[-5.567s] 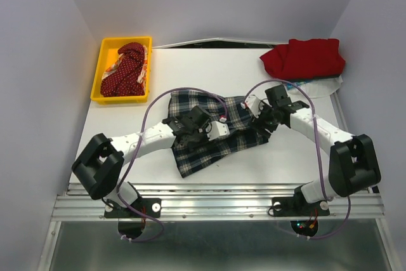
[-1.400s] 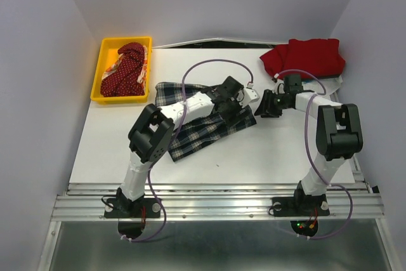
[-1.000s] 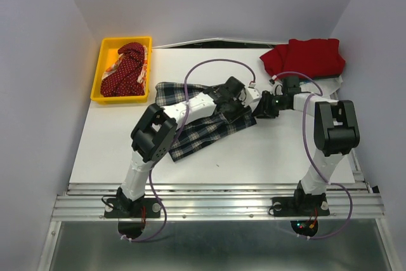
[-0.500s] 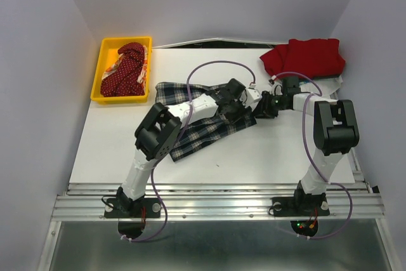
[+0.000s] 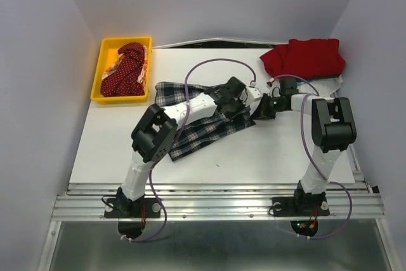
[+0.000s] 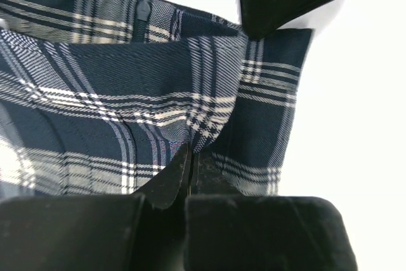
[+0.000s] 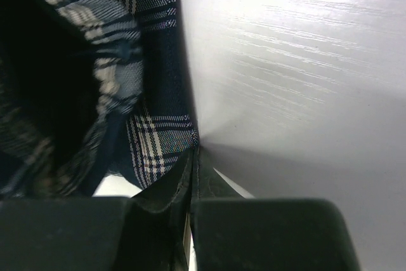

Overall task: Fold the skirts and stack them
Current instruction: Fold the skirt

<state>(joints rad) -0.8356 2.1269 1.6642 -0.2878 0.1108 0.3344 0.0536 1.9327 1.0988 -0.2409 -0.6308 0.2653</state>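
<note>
I am taking the plaid skirt (image 5: 198, 132) as my landmark; it is lying mid-table in a slanted band. Far to its left, the dotted skirt (image 5: 125, 68) is sitting heaped in the yellow bin (image 5: 97, 84).

At the skirt's right end, the left gripper (image 5: 246, 107) is reaching in. Through its wrist camera I am seeing its fingers (image 6: 170, 179) pressed together on a raised fold of plaid. Just right of it, almost touching, the right gripper (image 5: 262, 111) is working the same end. Its fingers (image 7: 172, 185) are meeting on the skirt's corner where the cloth edge meets the bare table (image 5: 279, 150). Beyond the skirt, up and to the right, the red skirt (image 5: 306, 58) is waiting in a loose pile.

What is worrying me:
- The two grippers are crowding one small patch, so any sideways pull could knock them together.
- The right grip is looking shallow, on the very hem, so the corner could slip out during a lift.
- The left may be pinching more than one layer, which would drag the fold crooked.

Compared with about five seconds back:
- The left arm is no longer sprawling across the skirt's middle; it is stretching out to the right end.
- The right forearm is standing steeper.
- The skirt is lying narrower and flatter.
</note>
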